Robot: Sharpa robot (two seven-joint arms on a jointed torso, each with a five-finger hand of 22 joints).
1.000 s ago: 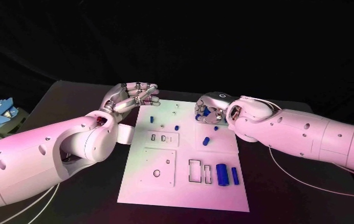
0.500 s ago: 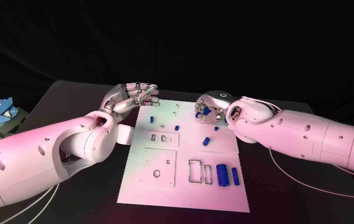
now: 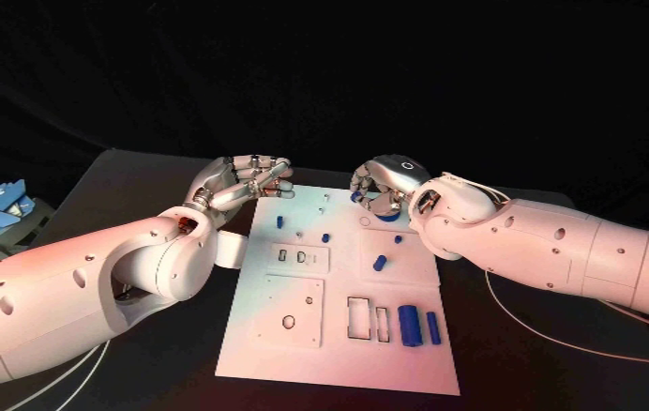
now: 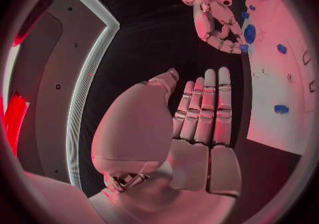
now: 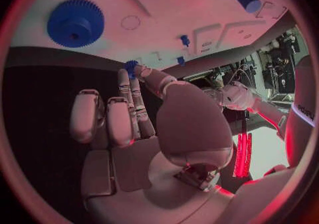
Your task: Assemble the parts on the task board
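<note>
Gear [image 5: 130, 67] sits pinched at your right hand's [image 3: 382, 184] fingertips above the board's [image 3: 339, 355] far right corner, lifted, I judge, so you can seat it beside the big gear [image 5: 75, 22]. Your left hand [image 3: 244, 179] hovers off the far left edge, fingers curled in on nothing, probably keeping out of the way.

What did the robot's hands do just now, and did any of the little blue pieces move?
The right hand lifted away from the far edge of the task board, pinching a small blue gear at its fingertips. The big blue gear stays on the board. The left hand hardly moved, hovering empty at the board's far left corner. The other blue pieces lie where they were.
</note>
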